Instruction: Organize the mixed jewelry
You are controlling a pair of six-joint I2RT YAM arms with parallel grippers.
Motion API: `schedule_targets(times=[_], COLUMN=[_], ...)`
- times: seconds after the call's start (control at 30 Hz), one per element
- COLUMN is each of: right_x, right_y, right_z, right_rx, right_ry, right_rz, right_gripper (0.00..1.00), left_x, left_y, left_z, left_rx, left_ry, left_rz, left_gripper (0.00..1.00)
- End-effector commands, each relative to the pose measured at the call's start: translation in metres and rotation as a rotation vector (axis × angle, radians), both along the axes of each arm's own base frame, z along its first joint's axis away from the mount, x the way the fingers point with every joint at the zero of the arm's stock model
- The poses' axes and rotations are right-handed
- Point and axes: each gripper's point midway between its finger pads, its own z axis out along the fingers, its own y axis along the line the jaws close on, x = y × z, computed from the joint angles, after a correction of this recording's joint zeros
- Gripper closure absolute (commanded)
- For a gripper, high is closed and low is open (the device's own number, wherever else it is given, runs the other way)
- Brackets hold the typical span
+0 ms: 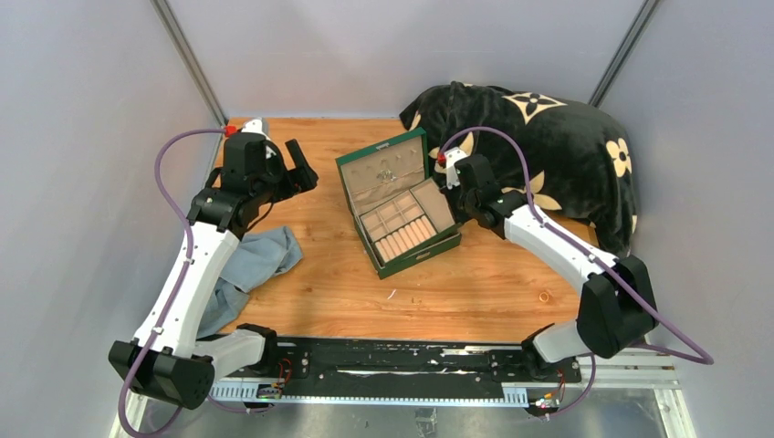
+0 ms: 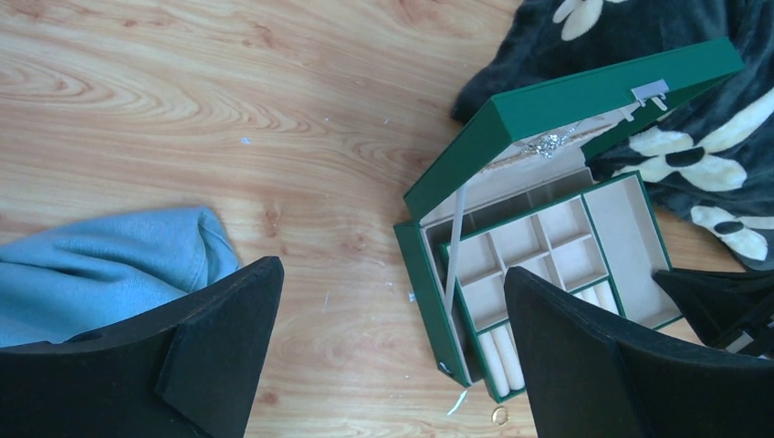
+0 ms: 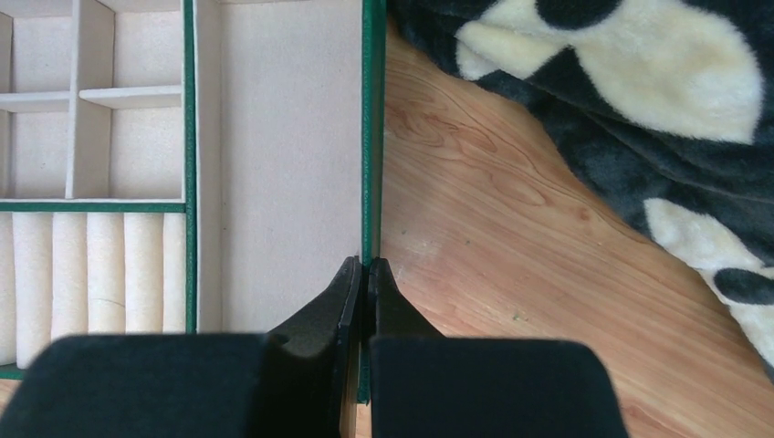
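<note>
The open green jewelry box (image 1: 409,260) stands mid-table. A glinting silvery cluster (image 2: 550,143) hangs inside its raised lid and also shows in the top view (image 1: 391,172). A small gold ring (image 2: 499,415) lies on the wood by the box's front corner, next to a thin pale sliver (image 2: 456,402). My left gripper (image 1: 301,172) is open and empty, held above the table left of the box (image 2: 391,278). My right gripper (image 1: 454,175) is shut on the right green wall of the box's lifted tray.
A black blanket with cream flowers (image 1: 557,146) lies bunched at the back right, against the box. A blue cloth (image 1: 260,260) lies at the left under my left arm. Another small ring-like piece (image 1: 545,297) sits on the wood at the front right.
</note>
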Motion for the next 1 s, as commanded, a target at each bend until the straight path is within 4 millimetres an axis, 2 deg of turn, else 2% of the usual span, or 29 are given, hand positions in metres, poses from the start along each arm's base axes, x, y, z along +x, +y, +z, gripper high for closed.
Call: schedule_targets(times=[0.0,0.4,0.73,0.97], right_x=[0.008,0.016,0.006,0.011], right_y=[0.011,0.014,0.022,0.019], right_z=[0.000,-0.015,-0.033,-0.033], right_rx=[0.061,0.045,0.072,0.152], right_ry=[-0.013,0.014,0.065,0.087], right_rz=[0.016,0.008,0.057,-0.008], right_gripper=[1.00,1.00,1.00,1.00], left_x=[0.009,0.022,0.028,0.033], left_y=[0.000,-0.006,-0.008,-0.009], left_z=[0.001,-0.001,-0.006,-0.002], left_rx=[-0.013,-0.030,-0.029,-0.035], left_ry=[-0.009,-0.004,0.009,-0.002], left_rz=[0.008,-0.012,-0.020,-0.023], left_gripper=[0.04,0.04,0.04,0.04])
